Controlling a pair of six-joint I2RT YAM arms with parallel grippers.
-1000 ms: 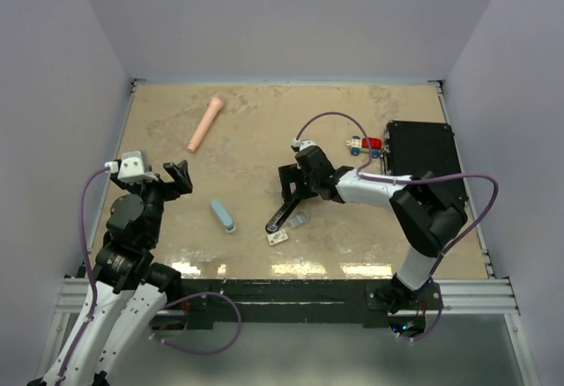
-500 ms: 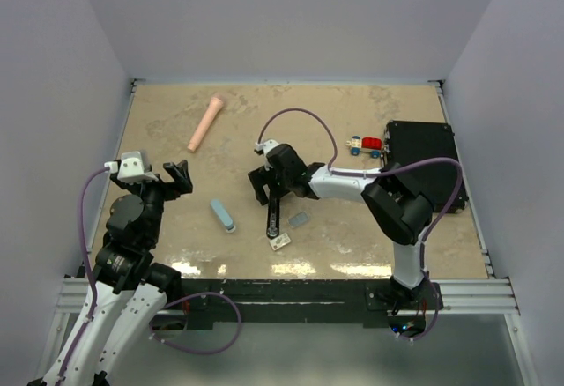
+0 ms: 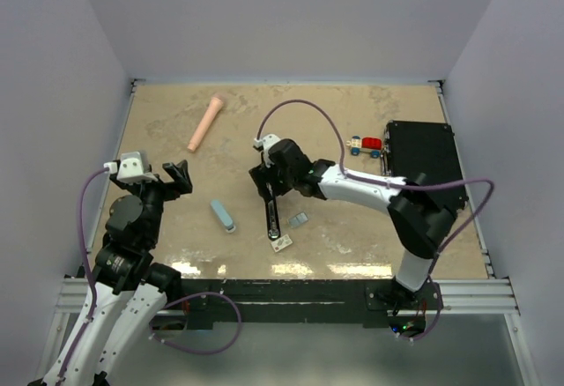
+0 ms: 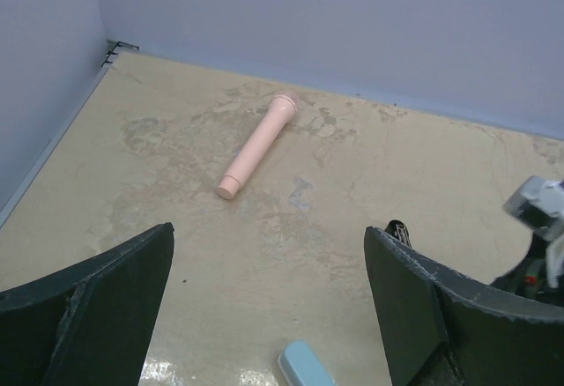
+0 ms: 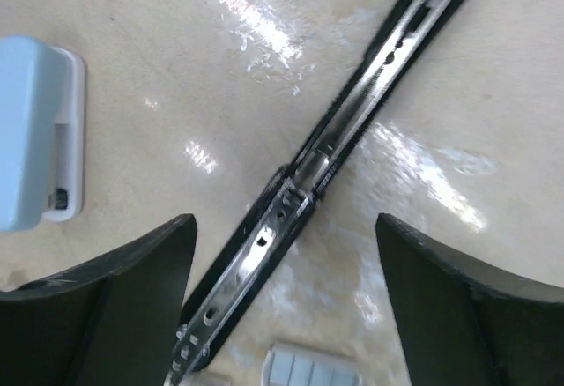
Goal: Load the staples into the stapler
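Observation:
The black stapler (image 3: 270, 216) lies opened flat on the table, its metal channel facing up; it runs diagonally across the right wrist view (image 5: 326, 157). My right gripper (image 3: 267, 185) hovers over its far end, open and empty, its fingers either side of the stapler (image 5: 284, 227). The tiny white staple box (image 3: 281, 244) lies at the stapler's near end. The grey-blue tray (image 3: 300, 220) lies just right of it and shows at the bottom edge of the right wrist view (image 5: 313, 371). My left gripper (image 3: 176, 177) is open and empty at the far left (image 4: 269, 236).
A light blue stapler (image 3: 222, 215) lies left of the black one (image 5: 35, 139) (image 4: 304, 368). A pink cylinder (image 3: 204, 122) lies at the back left (image 4: 258, 145). A toy car (image 3: 364, 145) and a black box (image 3: 421, 161) stand at the right.
My right gripper has moved left. The black stapler has swung from a diagonal to lie nearly straight towards the near edge. The white box has shifted slightly. The left arm has not moved.

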